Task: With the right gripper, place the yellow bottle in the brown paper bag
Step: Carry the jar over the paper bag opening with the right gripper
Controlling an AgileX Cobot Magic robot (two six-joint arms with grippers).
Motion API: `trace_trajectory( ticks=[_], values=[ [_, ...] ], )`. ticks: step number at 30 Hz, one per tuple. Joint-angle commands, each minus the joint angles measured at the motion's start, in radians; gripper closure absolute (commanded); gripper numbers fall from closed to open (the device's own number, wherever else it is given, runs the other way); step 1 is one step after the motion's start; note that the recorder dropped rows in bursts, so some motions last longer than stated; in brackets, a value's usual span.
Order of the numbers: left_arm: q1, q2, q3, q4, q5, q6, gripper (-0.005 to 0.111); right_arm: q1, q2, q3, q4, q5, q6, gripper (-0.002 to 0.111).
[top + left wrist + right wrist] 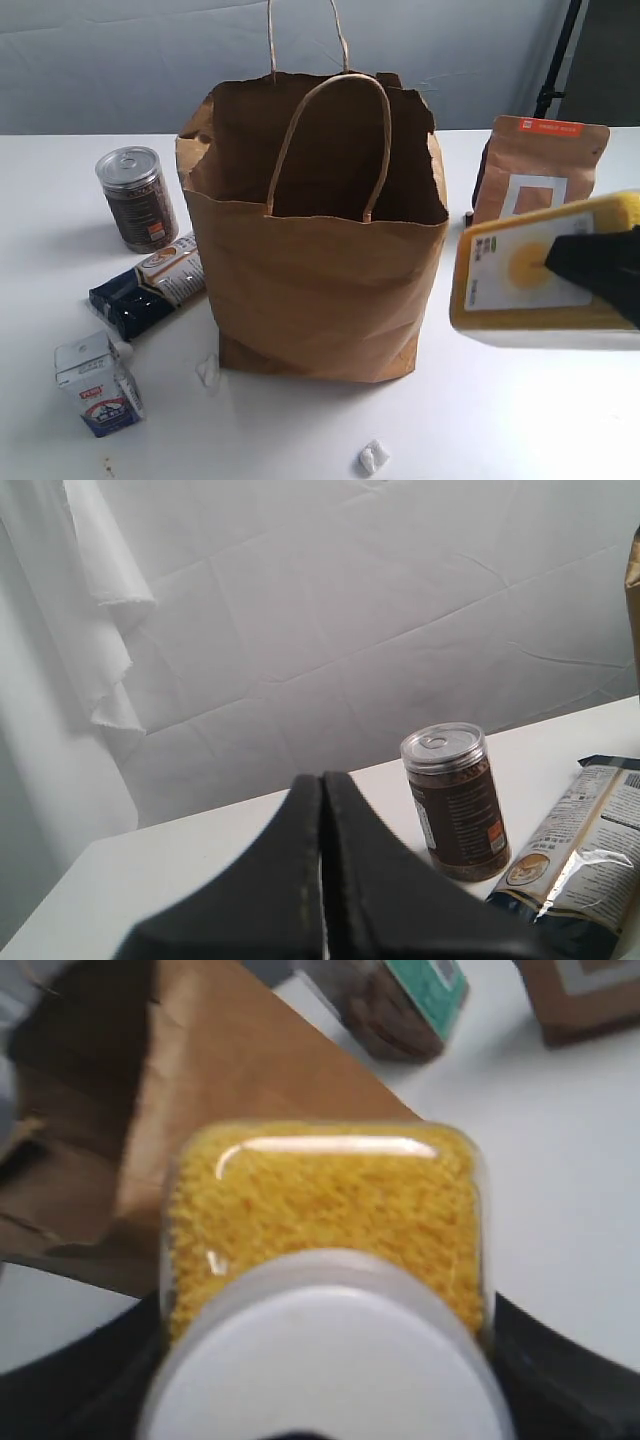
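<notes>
The yellow bottle (520, 285) hangs on its side in the air, just right of the brown paper bag (320, 270) and at about the height of its upper half. My right gripper (600, 265) is shut on the bottle from the right. In the right wrist view the pale cap and yellow granules of the bottle (320, 1200) fill the frame between the black fingers (560, 1360), with the bag (200, 1080) beyond it. The bag stands upright and open, handles up. My left gripper (322, 785) is shut and empty, out of the exterior view.
A brown metal-lidded can (137, 197) and a blue snack packet (150, 285) lie left of the bag, with a small milk carton (100, 385) nearer the front. A brown pouch (535, 165) stands behind the bottle. A paper scrap (372, 457) lies in front.
</notes>
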Motion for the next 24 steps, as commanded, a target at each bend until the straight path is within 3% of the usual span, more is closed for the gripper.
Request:
trace_trajectory(
  ticks=[1,8,19,24],
  values=[
    [-0.004,-0.002,0.005,-0.004,-0.006,-0.004,0.107,0.002,-0.075,-0.032,-0.088,-0.156,-0.008,0.108],
    [-0.004,-0.002,0.005,-0.004,-0.006,-0.004,0.107,-0.055,-0.013,-0.204,-0.203,-0.173,-0.049,0.108],
    [-0.004,-0.002,0.005,-0.004,-0.006,-0.004,0.107,-0.057,0.353,-0.503,-0.195,-0.226,-0.142,0.108],
    [-0.004,-0.002,0.005,-0.004,-0.006,-0.004,0.107,-0.057,0.537,-0.613,-0.099,-0.226,-0.151,0.108]
  ],
)
